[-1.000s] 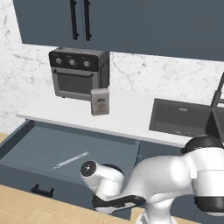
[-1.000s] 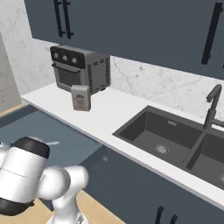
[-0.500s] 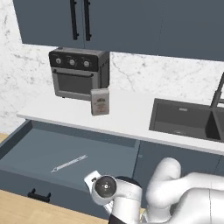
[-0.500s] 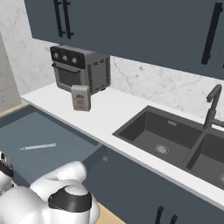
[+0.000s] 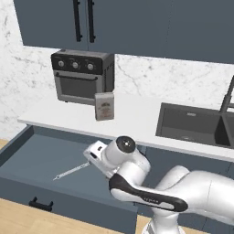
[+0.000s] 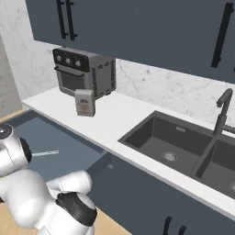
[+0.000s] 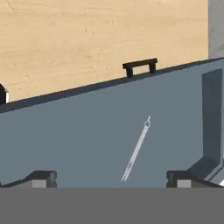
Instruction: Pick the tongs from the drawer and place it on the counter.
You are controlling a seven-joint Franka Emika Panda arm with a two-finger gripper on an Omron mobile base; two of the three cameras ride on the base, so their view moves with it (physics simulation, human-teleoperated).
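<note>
The tongs (image 5: 71, 171) lie flat and slanted on the floor of the open slate-blue drawer (image 5: 32, 157), near its middle. From the right base view the tongs (image 6: 46, 153) are a thin pale line just beside my arm. My gripper (image 7: 111, 179) hangs over the drawer, open, with both fingertips (image 7: 42, 177) wide apart and nothing between them. In the hand view the tongs (image 7: 136, 148) lie ahead of the fingertips, a bit toward the right one, apart from both. The drawer's black bar handle (image 7: 140, 66) sits beyond them. The white counter (image 5: 132, 116) runs behind the drawer.
A dark toaster oven (image 5: 82, 77) and a small carton (image 5: 104, 106) stand on the counter's left part. The dark sink (image 6: 170, 137) with its faucet (image 6: 222, 110) takes up the right. Blue wall cabinets (image 5: 114, 23) hang above. The drawer's side wall (image 7: 212, 118) rises right of the tongs.
My arm has swung up from low in front of the base to over the drawer's right part, bringing the hand above the tongs. The tongs have not moved.
</note>
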